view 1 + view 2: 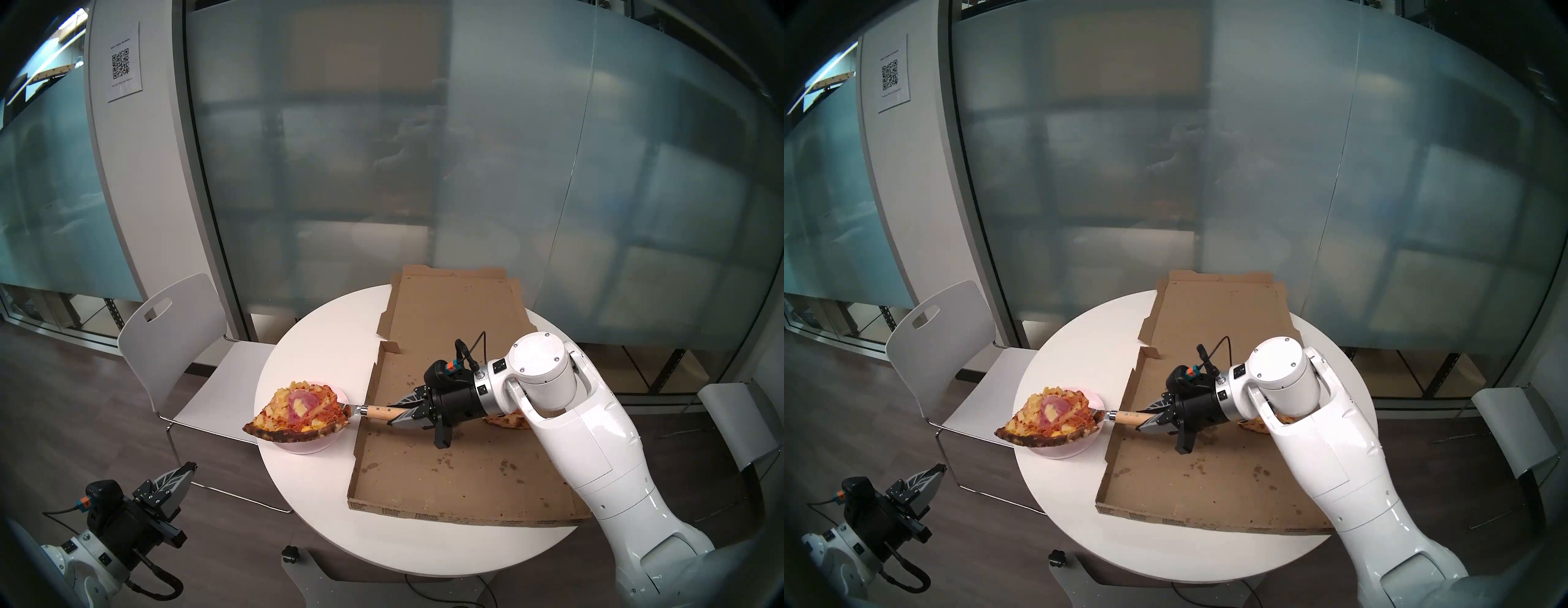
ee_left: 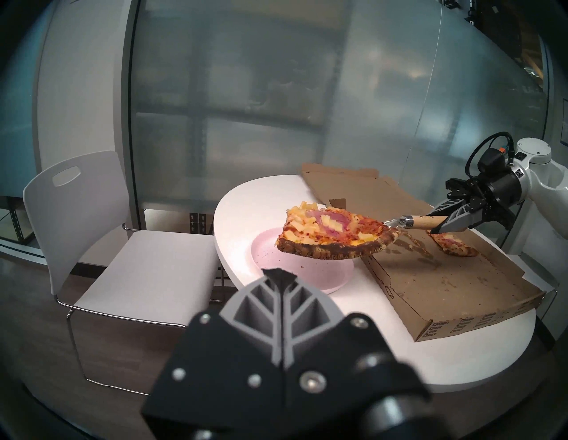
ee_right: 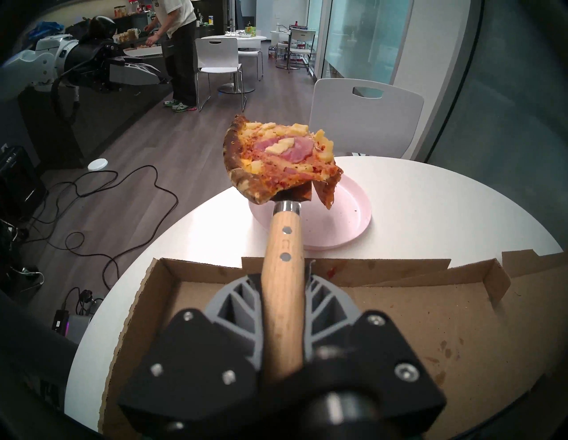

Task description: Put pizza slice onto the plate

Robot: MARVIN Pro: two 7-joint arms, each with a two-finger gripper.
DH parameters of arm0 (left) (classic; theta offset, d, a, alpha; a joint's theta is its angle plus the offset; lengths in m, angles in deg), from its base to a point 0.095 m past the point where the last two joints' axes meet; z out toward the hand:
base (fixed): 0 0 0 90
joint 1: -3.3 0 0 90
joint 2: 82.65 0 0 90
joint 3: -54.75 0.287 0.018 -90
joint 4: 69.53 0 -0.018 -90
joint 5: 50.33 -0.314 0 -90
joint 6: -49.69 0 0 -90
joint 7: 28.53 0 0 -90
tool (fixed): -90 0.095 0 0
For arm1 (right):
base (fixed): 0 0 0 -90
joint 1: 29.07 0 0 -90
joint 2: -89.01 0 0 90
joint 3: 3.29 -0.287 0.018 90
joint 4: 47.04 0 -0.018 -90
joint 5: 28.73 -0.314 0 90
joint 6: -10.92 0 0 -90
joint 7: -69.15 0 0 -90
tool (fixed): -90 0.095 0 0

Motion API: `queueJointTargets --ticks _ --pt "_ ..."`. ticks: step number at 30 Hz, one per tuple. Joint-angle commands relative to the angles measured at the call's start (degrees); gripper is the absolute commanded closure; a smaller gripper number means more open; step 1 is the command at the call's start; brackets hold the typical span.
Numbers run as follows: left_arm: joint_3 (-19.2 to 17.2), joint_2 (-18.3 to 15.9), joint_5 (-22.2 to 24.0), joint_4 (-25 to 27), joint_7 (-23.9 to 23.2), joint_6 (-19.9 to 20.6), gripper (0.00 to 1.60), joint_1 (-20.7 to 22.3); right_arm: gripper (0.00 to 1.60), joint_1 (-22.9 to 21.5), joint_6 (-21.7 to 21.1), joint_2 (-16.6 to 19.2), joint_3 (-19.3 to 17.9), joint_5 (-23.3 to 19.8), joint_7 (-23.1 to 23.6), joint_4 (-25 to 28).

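Note:
The pizza slice (image 1: 297, 409) with ham, pineapple and a charred crust rides on a spatula blade, lifted above the pale pink plate (image 1: 309, 446). Seen from the left wrist, the pizza slice (image 2: 332, 235) hangs clear over the plate (image 2: 276, 261). My right gripper (image 1: 401, 414) is shut on the wooden spatula handle (image 1: 379, 412); in the right wrist view the spatula handle (image 3: 282, 270) runs up to the pizza slice (image 3: 276, 156), whose tip droops over the plate (image 3: 347, 215). My left gripper (image 1: 189, 469) stays shut and empty, low off the table's left side.
An open cardboard pizza box (image 1: 445, 467) covers the right half of the round white table (image 1: 318, 501). A smaller slice (image 2: 455, 244) lies in the box, partly behind my right arm. A white chair (image 1: 178, 352) stands at the table's left. A glass wall is behind.

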Motion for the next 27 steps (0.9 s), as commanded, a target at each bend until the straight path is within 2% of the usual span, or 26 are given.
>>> queueJointTargets --ticks 1,27 --pt "-0.6 0.2 0.6 0.5 -0.3 -0.2 1.6 0.0 1.6 -2.1 1.3 -1.3 0.7 1.0 -1.5 -0.2" --pt "-1.3 0.8 0.5 0.1 -1.4 0.1 1.6 0.2 1.6 -5.0 2.8 -2.9 4.0 6.4 -4.7 -4.2"
